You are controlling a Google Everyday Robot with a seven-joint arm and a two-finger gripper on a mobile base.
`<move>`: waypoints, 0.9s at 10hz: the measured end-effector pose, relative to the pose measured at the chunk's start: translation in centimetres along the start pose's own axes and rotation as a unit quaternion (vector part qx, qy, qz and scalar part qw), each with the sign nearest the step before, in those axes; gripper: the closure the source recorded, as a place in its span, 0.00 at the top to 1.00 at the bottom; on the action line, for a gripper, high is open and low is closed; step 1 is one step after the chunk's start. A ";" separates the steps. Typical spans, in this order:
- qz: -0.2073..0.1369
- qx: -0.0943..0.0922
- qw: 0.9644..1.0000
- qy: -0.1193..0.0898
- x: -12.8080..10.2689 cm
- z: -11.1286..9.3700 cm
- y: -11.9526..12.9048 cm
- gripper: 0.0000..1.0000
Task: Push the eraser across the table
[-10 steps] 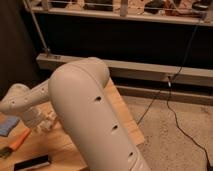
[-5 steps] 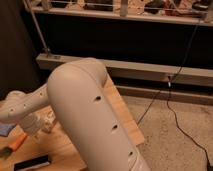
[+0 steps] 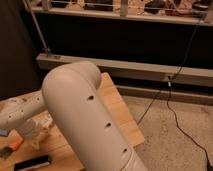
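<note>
The eraser [image 3: 32, 163], a flat black block with a pale lower edge, lies on the light wooden table [image 3: 118, 108] at the bottom left of the camera view. My gripper [image 3: 36, 134] hangs over the table's left part, just above and slightly behind the eraser, apart from it. My thick cream arm [image 3: 85, 115] fills the middle of the view and hides much of the tabletop.
An orange carrot [image 3: 12, 148] lies left of the eraser, and a sliver of a blue pad [image 3: 2, 133] shows at the left edge. The table's right edge drops to a speckled floor with a black cable [image 3: 172, 107]. A dark wall and metal rail stand behind.
My forearm and gripper have sunk lower toward the tabletop, covering more of the blue pad. The eraser has stayed where it was.
</note>
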 end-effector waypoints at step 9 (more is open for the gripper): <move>-0.207 -0.206 0.951 0.105 6.3 0.4 11.6 0.65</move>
